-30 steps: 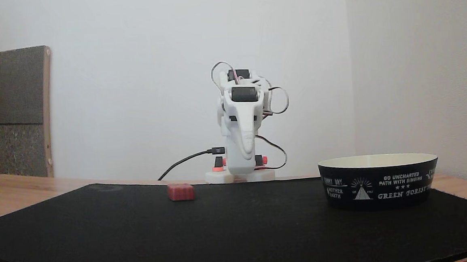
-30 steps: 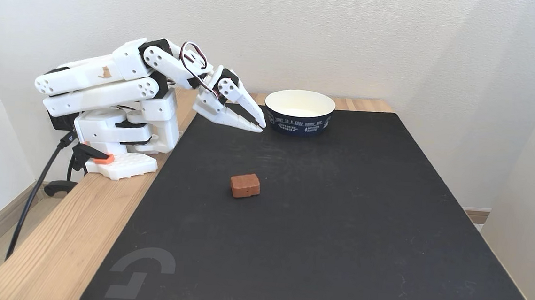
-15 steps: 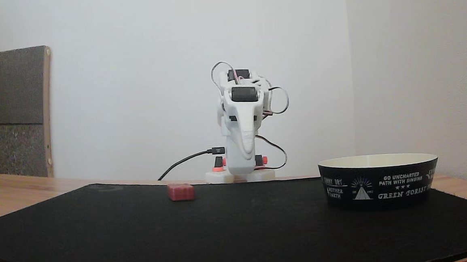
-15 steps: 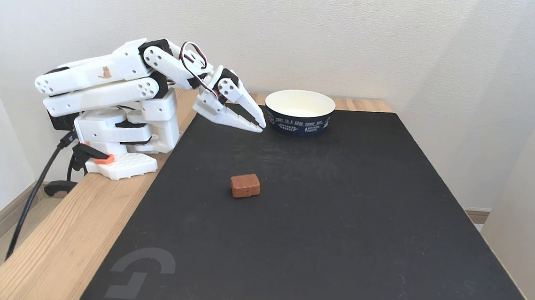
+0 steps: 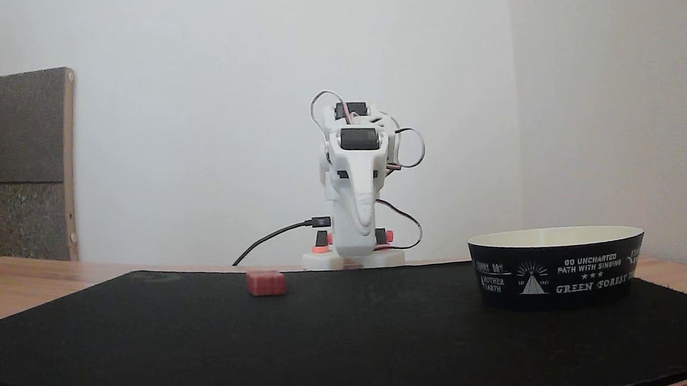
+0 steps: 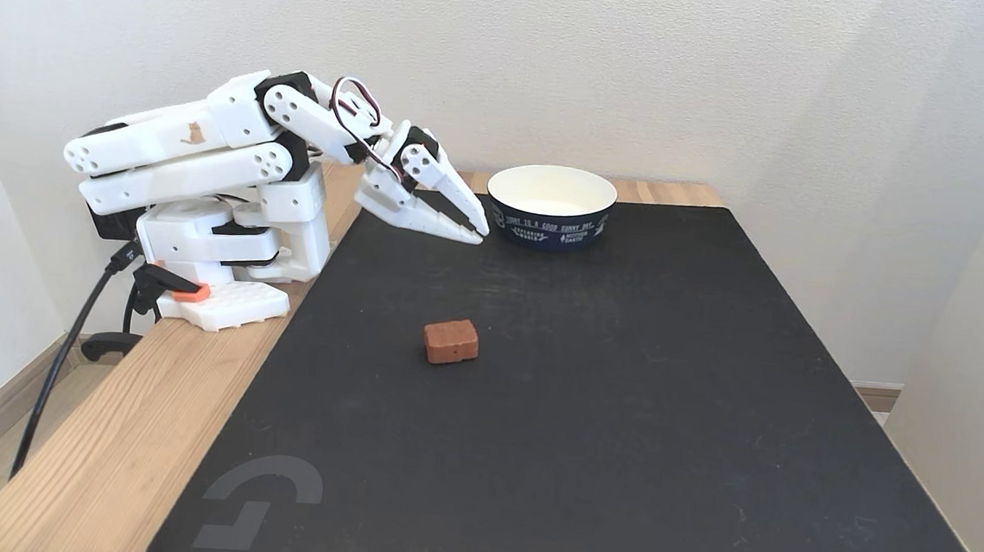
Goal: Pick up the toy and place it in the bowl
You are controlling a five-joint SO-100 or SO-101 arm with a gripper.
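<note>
white walls [image 6: 731, 76], wooden table [image 6: 127, 424], black mat [image 6: 604, 405]

In the low fixed view, at the lower right of the frame, the black bowl [image 5: 557, 268] bears white print: "GO UNCHARTED PATH WITH SINGING", three stars, "GREEN FOREST", and left of a tent emblem "SUNNY DAY" over "MOTHER EARTH". In the high fixed view the bowl's [image 6: 550, 207] lettering is too small to read surely. The black mat [image 6: 260, 502] shows a grey angular logo at lower left.

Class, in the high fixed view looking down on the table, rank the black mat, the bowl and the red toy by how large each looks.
Largest to smallest:
1. black mat
2. bowl
3. red toy
The toy lies nearer the camera than the bowl, yet looks much smaller.
</note>
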